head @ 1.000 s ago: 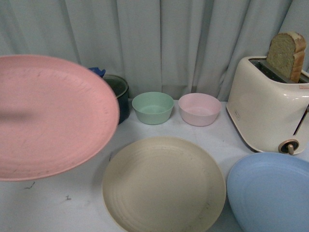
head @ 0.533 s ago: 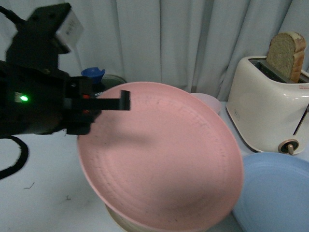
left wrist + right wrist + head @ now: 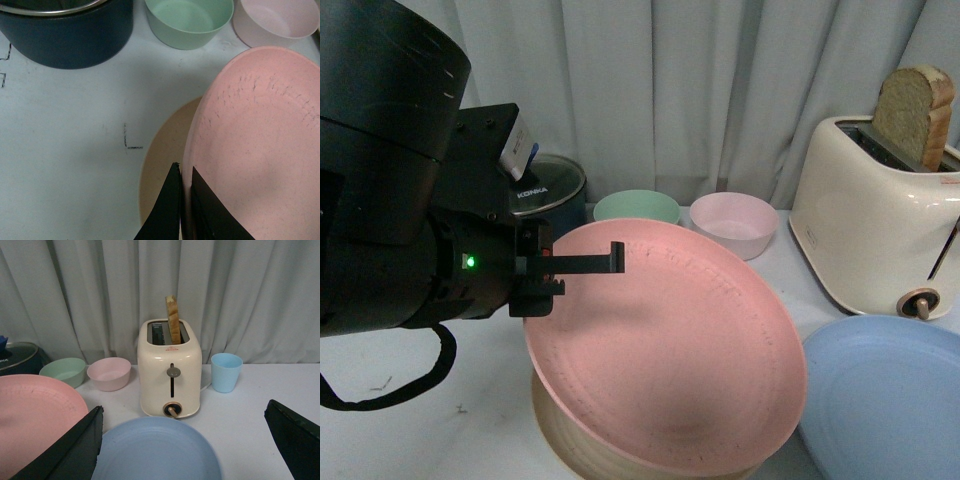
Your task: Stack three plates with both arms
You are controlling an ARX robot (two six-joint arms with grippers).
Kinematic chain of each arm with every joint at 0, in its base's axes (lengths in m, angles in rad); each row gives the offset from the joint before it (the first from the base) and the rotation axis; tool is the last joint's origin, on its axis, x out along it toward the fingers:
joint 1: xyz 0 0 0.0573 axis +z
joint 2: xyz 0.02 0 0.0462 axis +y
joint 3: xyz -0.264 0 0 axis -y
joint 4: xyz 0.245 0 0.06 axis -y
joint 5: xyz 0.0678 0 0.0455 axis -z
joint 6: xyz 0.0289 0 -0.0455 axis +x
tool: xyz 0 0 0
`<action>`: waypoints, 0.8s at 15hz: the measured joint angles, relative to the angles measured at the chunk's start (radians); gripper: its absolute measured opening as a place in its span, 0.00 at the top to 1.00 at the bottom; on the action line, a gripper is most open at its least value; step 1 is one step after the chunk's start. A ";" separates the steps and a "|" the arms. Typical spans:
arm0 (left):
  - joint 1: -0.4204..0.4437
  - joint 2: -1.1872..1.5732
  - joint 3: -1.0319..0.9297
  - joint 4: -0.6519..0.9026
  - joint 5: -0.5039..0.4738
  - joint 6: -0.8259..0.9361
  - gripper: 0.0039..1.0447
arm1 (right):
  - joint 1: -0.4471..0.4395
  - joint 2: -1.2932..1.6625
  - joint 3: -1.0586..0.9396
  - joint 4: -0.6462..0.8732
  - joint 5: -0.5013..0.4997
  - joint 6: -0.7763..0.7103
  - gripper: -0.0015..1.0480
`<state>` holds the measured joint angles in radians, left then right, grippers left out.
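The left hand (image 3: 184, 176) is clamped on the left rim of the pink plate (image 3: 685, 340). The plate hangs tilted, held edge high, directly over the cream plate (image 3: 558, 432) on the surface (image 3: 65, 130); whether they touch is unclear. The right hand (image 3: 184, 410), fingers wide apart, hovers by the blue plate (image 3: 155, 450), just right of the pair.

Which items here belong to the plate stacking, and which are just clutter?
Job: pink plate, held in left gripper; beige plate under it; blue plate.
Clutter: green bowl, pink bowl, toaster with bread slice, blue cup, dark lidded pot.
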<state>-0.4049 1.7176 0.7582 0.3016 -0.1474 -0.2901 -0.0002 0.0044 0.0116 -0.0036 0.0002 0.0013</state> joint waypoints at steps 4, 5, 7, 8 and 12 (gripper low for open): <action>0.002 0.080 0.005 0.037 -0.036 -0.019 0.98 | 0.000 0.000 0.000 0.000 0.000 0.000 0.06; 0.004 0.090 0.011 0.042 -0.037 -0.021 0.98 | 0.000 0.000 0.000 0.000 0.000 0.000 0.06; 0.008 0.107 0.012 0.045 -0.043 -0.025 0.98 | 0.000 0.000 0.000 0.000 0.000 0.000 0.06; 0.008 0.109 0.012 0.043 -0.042 -0.031 0.97 | 0.000 0.000 0.000 0.000 0.000 0.000 0.06; 0.008 0.109 0.012 0.040 -0.018 -0.066 0.65 | 0.000 0.000 0.000 0.000 0.000 0.000 0.06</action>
<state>-0.3969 1.8263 0.7704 0.3416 -0.1654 -0.3565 -0.0002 0.0044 0.0116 -0.0036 0.0002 0.0017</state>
